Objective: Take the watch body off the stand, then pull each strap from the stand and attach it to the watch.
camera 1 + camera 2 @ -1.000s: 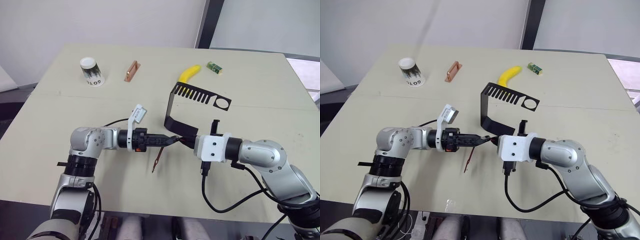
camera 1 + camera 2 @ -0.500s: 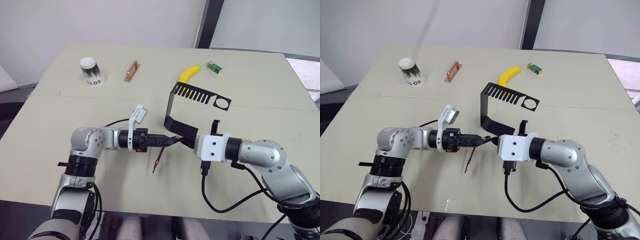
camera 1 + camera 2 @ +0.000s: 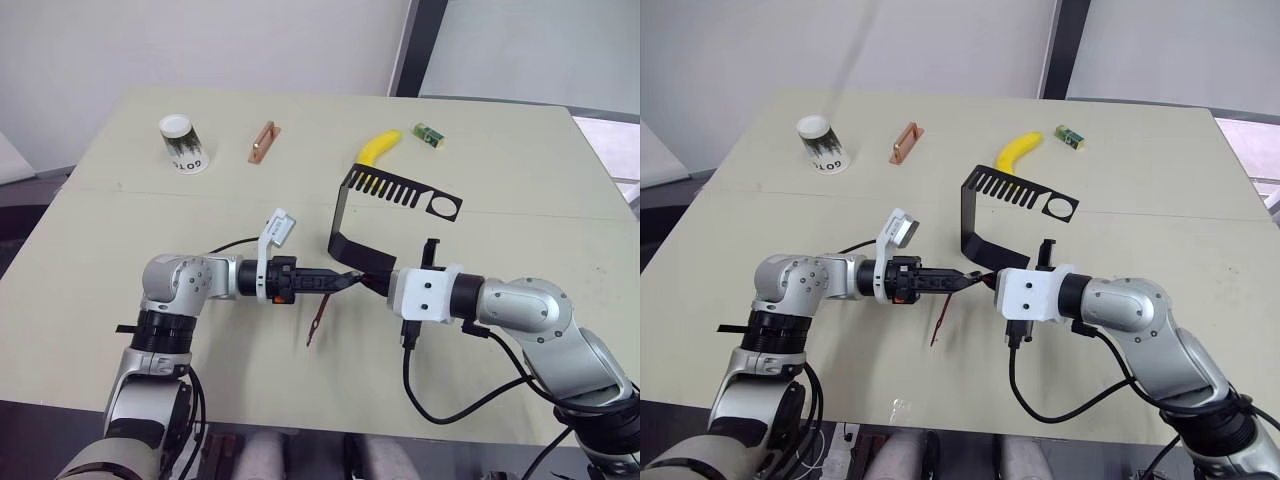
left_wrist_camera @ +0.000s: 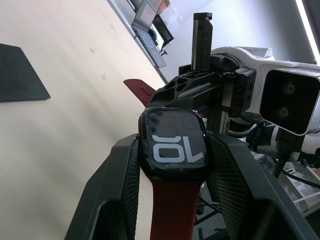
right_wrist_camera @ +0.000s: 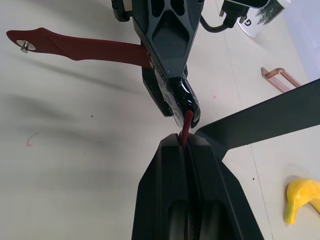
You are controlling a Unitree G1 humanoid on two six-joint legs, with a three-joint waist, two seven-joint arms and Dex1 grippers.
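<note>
The black watch body (image 4: 172,145), digits on its screen, is clamped between the fingers of my left gripper (image 3: 343,282). One maroon strap (image 3: 316,322) is joined to it and hangs down toward the table. My right gripper (image 3: 376,284) is shut on the second maroon strap (image 5: 186,122), whose free end meets the edge of the watch body (image 5: 185,102). Whether that end is seated in the case, I cannot tell. The two grippers face each other tip to tip above the table, just in front of the flat foot of the black stand (image 3: 345,215).
At the back of the table (image 3: 120,250) are a yellow banana (image 3: 377,148), a small green block (image 3: 429,136), a copper-coloured bar (image 3: 263,140) and a white cup (image 3: 185,143) standing upright. The stand's slotted arm and ring (image 3: 441,207) reach out to the right.
</note>
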